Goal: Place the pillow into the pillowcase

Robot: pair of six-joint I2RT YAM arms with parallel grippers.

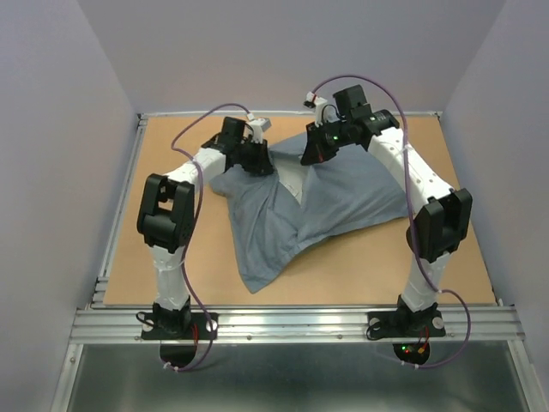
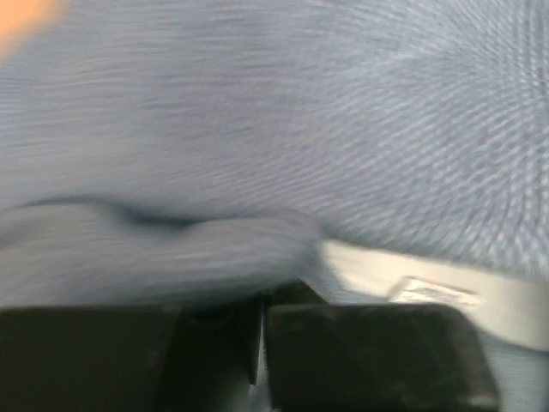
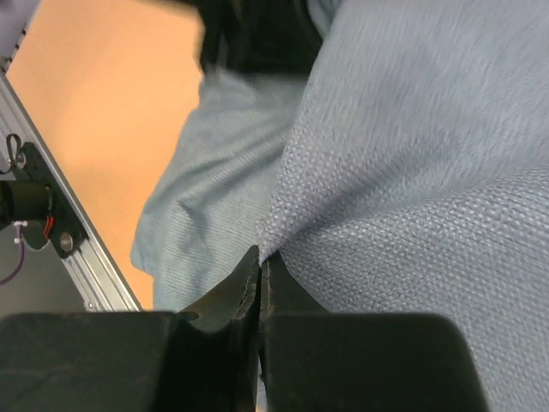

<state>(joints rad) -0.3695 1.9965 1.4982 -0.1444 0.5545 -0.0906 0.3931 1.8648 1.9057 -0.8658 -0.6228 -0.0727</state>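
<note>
The grey-blue pillowcase (image 1: 343, 202) lies rumpled across the middle of the table, one corner trailing toward the near edge. A sliver of the white pillow (image 1: 294, 178) shows in the gap between its two raised flaps; the rest is hidden under the cloth. My left gripper (image 1: 257, 163) is at the left side of the case's opening. In the left wrist view it (image 2: 260, 300) is shut on a fold of pillowcase (image 2: 343, 112), beside a white strip with a label (image 2: 429, 292). My right gripper (image 1: 310, 154) is shut on a pillowcase (image 3: 412, 172) fold at its tips (image 3: 260, 257).
The wooden table (image 1: 190, 252) is ringed by a metal frame, with a rail along the near edge (image 1: 292, 322) that also shows in the right wrist view (image 3: 77, 249). Grey walls stand on three sides. The left arm's dark wrist (image 3: 257, 34) is close ahead of my right gripper.
</note>
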